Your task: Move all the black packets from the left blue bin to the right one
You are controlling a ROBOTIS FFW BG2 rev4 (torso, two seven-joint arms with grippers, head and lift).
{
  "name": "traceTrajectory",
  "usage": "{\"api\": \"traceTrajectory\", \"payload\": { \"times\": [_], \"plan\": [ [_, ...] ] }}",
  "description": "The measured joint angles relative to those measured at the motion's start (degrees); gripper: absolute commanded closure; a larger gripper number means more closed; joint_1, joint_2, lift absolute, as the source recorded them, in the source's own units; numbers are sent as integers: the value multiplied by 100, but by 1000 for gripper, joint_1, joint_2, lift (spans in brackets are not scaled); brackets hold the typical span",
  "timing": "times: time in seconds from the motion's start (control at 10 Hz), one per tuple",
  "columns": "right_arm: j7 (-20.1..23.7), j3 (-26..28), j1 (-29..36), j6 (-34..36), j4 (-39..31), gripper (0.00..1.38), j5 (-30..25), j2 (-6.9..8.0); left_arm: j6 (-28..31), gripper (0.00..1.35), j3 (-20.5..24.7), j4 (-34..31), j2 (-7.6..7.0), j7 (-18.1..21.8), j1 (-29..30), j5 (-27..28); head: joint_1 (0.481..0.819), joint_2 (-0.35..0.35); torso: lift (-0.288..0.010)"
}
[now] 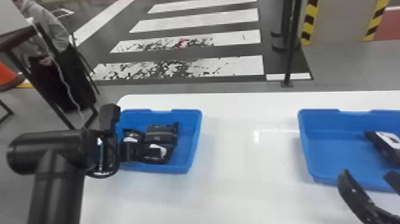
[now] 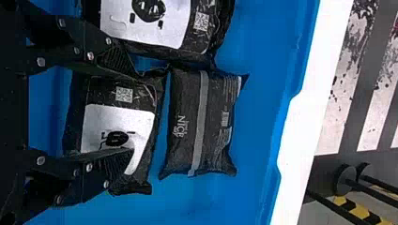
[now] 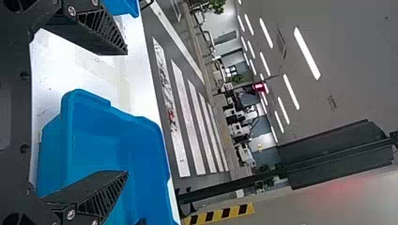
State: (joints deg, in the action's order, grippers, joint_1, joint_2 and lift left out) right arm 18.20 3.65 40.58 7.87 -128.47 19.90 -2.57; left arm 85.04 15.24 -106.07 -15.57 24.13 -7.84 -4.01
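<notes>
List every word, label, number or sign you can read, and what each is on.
Nothing reads clearly enough to quote with certainty.
Grey-striped packet: lettering, too unclear to quote surely.
Packet by the left claw, white-labelled: square code, other marks too blurred.
Packet cut off by the view's edge: square code, smeared marks.
Packet in the right bin: label marks too blurred.
Red sign in the background: too small.

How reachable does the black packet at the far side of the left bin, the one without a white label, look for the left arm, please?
Probably yes: the left gripper is half open down in the bin, and the packet's face looks uncovered, though two neighbouring packets may leave little finger room.
</notes>
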Motion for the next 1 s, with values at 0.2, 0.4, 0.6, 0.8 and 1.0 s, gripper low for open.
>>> {"api": "traceTrajectory", "payload": {
  "times": [0.2,0.4,0.6,0.8,1.0],
  "plan": [
    [7,0,3,0,4,124,25,-2,-118,1144,-96,-2,-46,64,53,-20,695,237,-185],
    [9,-5,-5,24,12,124,32,1,-162,1151,43,-481,-47,188,276,-33,695,238,-185],
    [17,-29,-11,39,3,124,51,2,-205,1153,256,-1260,-46,218,686,-254,695,241,-185],
    [45,-79,-47,44,-5,124,101,0,-370,1153,358,-1957,-30,252,1073,-612,695,222,-185],
    [91,-168,-84,43,-43,124,192,-14,-831,1153,370,-2594,63,290,1485,-1169,695,189,-185]
  ]
}}
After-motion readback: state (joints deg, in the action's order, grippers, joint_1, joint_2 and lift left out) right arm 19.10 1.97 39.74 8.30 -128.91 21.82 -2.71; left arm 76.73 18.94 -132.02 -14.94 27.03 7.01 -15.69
